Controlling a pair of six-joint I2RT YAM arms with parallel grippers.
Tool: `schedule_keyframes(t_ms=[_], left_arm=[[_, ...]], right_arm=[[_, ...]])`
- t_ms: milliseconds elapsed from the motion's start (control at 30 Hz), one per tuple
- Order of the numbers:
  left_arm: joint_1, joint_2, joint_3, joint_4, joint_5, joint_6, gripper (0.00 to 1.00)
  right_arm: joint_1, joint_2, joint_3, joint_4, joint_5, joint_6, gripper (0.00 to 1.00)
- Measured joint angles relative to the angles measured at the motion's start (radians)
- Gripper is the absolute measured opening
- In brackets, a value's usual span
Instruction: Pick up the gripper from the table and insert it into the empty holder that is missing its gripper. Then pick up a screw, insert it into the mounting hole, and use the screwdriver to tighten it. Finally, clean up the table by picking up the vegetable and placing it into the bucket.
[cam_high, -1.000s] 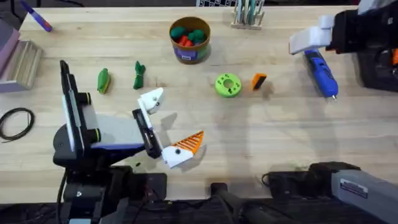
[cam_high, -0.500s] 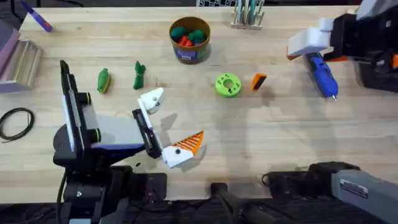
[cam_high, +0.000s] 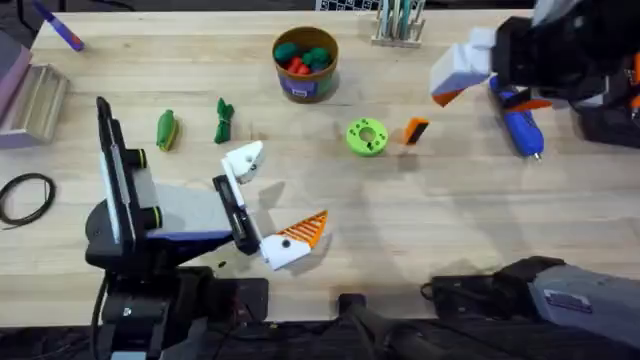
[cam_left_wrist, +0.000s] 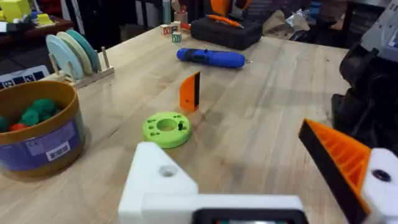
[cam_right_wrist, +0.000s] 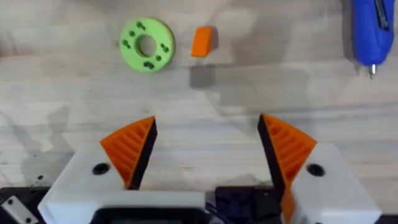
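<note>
The right end effector (cam_right_wrist: 208, 146) hovers face-down above the bench (cam_high: 450, 220), fingers spread apart, the gripper (cam_right_wrist: 201, 42) at its 12 o'clock; the left end effector (cam_high: 270, 205) rests low, one white mount bare, its state unclear.

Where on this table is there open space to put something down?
The broad bare wood in front of the green disc and the loose orange gripper, out toward the screwdriver, is free. It's crowded near the left gripper, the two green vegetables and the bucket.

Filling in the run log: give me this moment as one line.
phase: reaching for gripper | right gripper: open, above table, empty | gripper: on table beside green disc | left gripper: one finger missing | screwdriver: untouched
</note>
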Motion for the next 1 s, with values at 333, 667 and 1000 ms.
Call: schedule_keyframes(t_ms=[333, 667, 1000], left_arm=[[0.000, 0.000, 0.000, 0.000, 0.000, 0.000, 0.986], [0.000, 0.000, 0.000, 0.000, 0.000, 0.000, 0.985], [0.000, 0.000, 0.000, 0.000, 0.000, 0.000, 0.985]], right_arm=[[0.028, 0.191, 0.038, -0.002, 0.011, 0.056, 0.994], [0.030, 0.277, 0.022, 0.116, -0.008, 0.120, 0.991], [-0.034, 0.296, -0.070, 0.174, -0.016, 0.120, 0.990]])
